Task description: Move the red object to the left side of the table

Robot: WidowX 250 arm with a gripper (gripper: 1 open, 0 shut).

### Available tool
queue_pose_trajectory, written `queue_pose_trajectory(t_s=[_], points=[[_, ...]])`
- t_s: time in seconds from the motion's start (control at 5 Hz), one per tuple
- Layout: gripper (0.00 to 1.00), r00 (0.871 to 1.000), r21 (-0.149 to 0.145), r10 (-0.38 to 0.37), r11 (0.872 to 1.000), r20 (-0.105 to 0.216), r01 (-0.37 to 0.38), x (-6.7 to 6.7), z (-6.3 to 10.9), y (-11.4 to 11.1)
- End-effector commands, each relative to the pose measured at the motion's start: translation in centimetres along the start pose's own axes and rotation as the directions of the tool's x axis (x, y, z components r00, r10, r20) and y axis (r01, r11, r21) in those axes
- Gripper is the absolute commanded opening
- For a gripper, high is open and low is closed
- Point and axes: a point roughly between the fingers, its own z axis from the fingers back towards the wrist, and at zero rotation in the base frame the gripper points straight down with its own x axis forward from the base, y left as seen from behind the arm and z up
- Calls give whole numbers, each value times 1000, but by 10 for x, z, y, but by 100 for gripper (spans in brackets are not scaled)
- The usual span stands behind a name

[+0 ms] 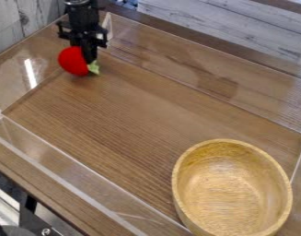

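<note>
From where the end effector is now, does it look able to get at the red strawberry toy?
Yes. The end effector points down at the strawberry toy, closed on it, near the table's far-left corner. Nothing lies between them; the bowl sits well away. The clear wall beside it might limit side approaches.

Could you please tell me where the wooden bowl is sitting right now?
In the camera view, the wooden bowl sits in the lower right corner of the table, close to the clear wall there and far from the red object at the upper left.
</note>
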Motion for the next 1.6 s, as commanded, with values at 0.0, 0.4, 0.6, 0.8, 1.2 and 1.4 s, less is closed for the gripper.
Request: queue_pose_trajectory(t_s=[0.0,0.4,0.6,0.8,1.2,1.4], points=[[0,996,20,40,999,83,-42,-10,29,6],[0,993,8,94,995,71,-95,-15,25,7],[0,991,5,120,993,62,-120,-10,28,6],[0,993,7,109,994,50,-110,-12,21,4],[0,995,6,100,995,30,-101,-21,10,3],[0,994,5,109,994,21,-109,-26,10,8]])
